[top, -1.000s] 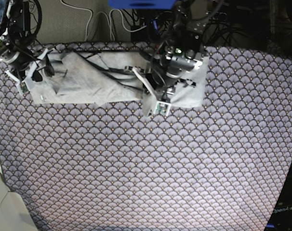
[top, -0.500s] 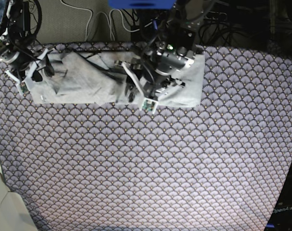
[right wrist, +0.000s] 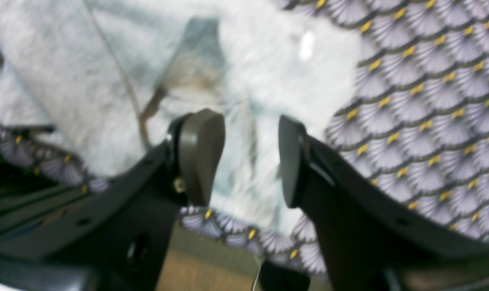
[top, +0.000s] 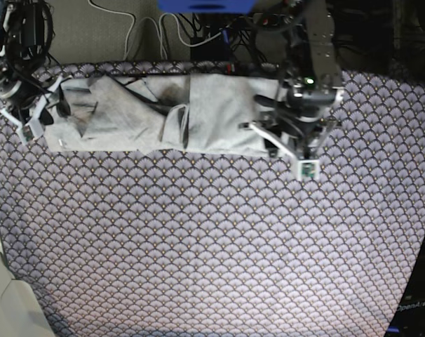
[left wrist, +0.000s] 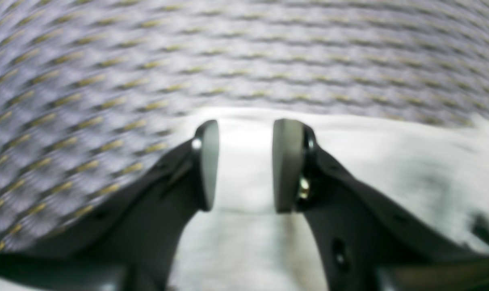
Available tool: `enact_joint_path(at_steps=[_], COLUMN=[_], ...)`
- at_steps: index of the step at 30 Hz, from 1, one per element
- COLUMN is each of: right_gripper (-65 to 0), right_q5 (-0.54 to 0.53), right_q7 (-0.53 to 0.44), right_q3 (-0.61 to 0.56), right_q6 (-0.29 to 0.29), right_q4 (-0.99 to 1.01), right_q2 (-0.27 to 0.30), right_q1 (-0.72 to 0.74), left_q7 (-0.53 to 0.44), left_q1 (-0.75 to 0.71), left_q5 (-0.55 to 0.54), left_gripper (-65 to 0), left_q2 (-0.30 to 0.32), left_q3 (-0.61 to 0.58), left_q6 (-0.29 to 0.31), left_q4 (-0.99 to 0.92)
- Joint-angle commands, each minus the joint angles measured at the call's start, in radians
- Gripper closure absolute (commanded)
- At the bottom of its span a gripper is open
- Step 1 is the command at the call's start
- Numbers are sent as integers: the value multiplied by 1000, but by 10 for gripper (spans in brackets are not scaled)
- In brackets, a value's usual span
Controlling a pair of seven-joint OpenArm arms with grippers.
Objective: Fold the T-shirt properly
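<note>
The light grey T-shirt point(top: 219, 112) lies in a long crumpled band along the far side of the table, with a raised fold near its middle. My left gripper point(top: 272, 144) hovers at the shirt's right edge. In the left wrist view it point(left wrist: 244, 165) is open, with bare grey cloth point(left wrist: 389, 161) under the gap and nothing pinched. My right gripper point(top: 50, 109) is at the shirt's left end. In the right wrist view it point(right wrist: 246, 157) stands open above the shirt point(right wrist: 66, 81), near the table's edge.
A purple-grey fan-scale patterned cloth point(top: 212, 246) covers the whole table. Cables point(top: 149, 35) and dark gear lie behind the far edge. A pale object point(top: 5, 302) sits at the near left corner.
My left arm has moved right from the shirt's middle to its right edge and its jaws have opened, letting go of the cloth, which now lies flatter. The right arm has barely moved.
</note>
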State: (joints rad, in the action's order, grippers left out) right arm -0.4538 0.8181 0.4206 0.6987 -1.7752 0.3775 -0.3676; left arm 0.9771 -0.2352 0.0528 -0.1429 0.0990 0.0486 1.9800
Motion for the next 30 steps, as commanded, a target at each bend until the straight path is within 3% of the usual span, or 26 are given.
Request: enact_joint_path(at_steps=[1, 4, 14, 20, 26, 30], right_gripper=[-272, -272, -275, -276, -368, -378], right_q5=[-15, -20, -21, -17, -15, -15], right_q7=[-21, -21, -19, 89, 126, 126], right_q3=[25, 83, 162, 195, 266, 269], right_q6=[-1, -1, -1, -1, -1, -1], right_q4=[-16, -16, 54, 219, 377, 375], right_q2=[25, 25, 25, 24, 30, 30], right_q1=[8, 15, 68, 164, 232, 229], left_q7=[-20, -20, -31, -25, -28, -30], left_q1=[6, 4, 13, 29, 29, 30], left_q5=[-11, -11, -11, -11, -11, -11], left_gripper=[-158, -3, -5, -5, -5, -5], left_q2=[15, 55, 78, 81, 81, 79], left_q3=[17, 57, 57, 58, 57, 57], left_q6=[4, 4, 4, 4, 4, 4], left_q4=[5, -31, -164, -158, -160, -161])
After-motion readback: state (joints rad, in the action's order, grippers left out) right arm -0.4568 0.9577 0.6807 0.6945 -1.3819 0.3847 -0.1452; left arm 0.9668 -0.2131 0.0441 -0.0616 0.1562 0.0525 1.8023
